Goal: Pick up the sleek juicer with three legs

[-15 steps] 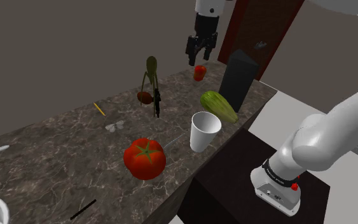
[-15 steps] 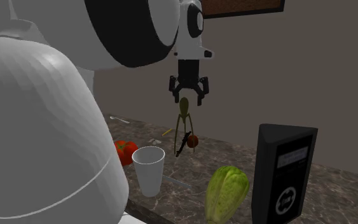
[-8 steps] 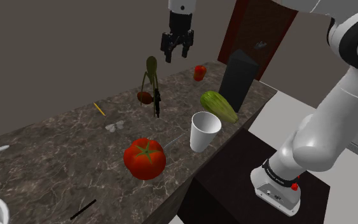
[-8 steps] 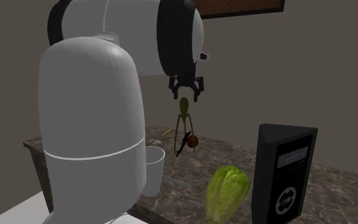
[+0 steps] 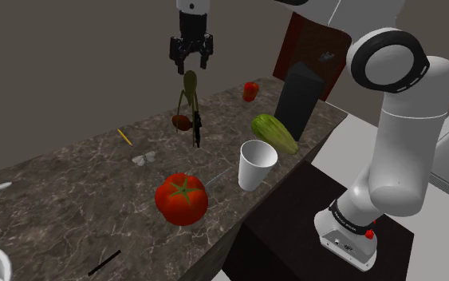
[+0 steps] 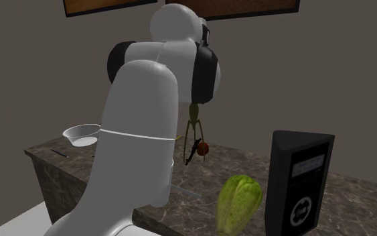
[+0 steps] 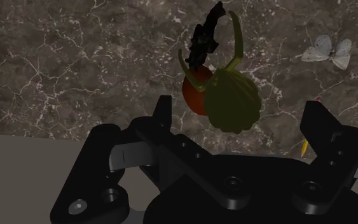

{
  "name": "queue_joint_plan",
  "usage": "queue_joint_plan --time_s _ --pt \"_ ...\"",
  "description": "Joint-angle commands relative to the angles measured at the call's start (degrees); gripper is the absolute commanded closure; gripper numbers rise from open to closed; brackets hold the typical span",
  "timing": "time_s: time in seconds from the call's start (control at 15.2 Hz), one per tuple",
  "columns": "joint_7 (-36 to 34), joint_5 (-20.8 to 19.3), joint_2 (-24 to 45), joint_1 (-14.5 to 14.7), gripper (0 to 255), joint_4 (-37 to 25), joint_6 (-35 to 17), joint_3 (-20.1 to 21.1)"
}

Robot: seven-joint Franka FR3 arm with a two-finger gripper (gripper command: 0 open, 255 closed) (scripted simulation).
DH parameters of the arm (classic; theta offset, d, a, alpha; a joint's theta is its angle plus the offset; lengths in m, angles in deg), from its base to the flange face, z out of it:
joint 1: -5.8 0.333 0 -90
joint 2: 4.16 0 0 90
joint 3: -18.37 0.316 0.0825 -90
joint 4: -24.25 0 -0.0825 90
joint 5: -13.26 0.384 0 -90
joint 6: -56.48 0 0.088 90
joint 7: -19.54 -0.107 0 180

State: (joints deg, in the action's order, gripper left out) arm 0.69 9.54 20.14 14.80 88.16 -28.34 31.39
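- Since half a second ago the gripper [image 5: 191,67] has swung across toward the shoulder view's left and now hangs right above the juicer [image 5: 189,100], close over its head but not touching it.
- Its fingers [image 7: 323,130] stand wide apart. In the wrist view the juicer's head lies between them, roughly centred, with nothing clasped.
- The juicer stands upright on the dark marbled surface [image 5: 71,184], toward the far edge by the wall.
- It is olive green, with a ribbed, teardrop-shaped head tapering downward, carried on three thin curved legs that splay outward.
- Risk, tipping: it looks top-heavy on those thin legs. If one finger reaches the head before the other, the push could topple it.
- Risk, slipping: the head is rounded and tapered, so a grip taken too high could squeeze it out downward. A lower hold, at the head's widest part, seems safer.
- Risk, clutter: a reddish-brown ball [image 5: 181,121] and a slim black thing [image 5: 197,128] sit right against the legs. Going too deep could knock them, or catch one together with the juicer.
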Motion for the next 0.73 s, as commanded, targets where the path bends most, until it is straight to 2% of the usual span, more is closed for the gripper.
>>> queue_joint_plan --time_s 0.0,0.33,0.46,0.53,0.66 --pt "-0.2 -0.1 0.8 0.2 0 -0.1 -0.8 0.0" --pt "-0.1 0.2 -0.5 -0.4 0 5.9 -5.4 0.0" --pt "-0.1 0.2 -0.7 -0.4 0 6.6 -5.9 0.0" --pt "0.0 0.2 -0.7 -0.4 255 6.8 -6.1 0.0" --pt "-0.1 0.2 -0.7 -0.4 255 6.7 -6.0 0.0"
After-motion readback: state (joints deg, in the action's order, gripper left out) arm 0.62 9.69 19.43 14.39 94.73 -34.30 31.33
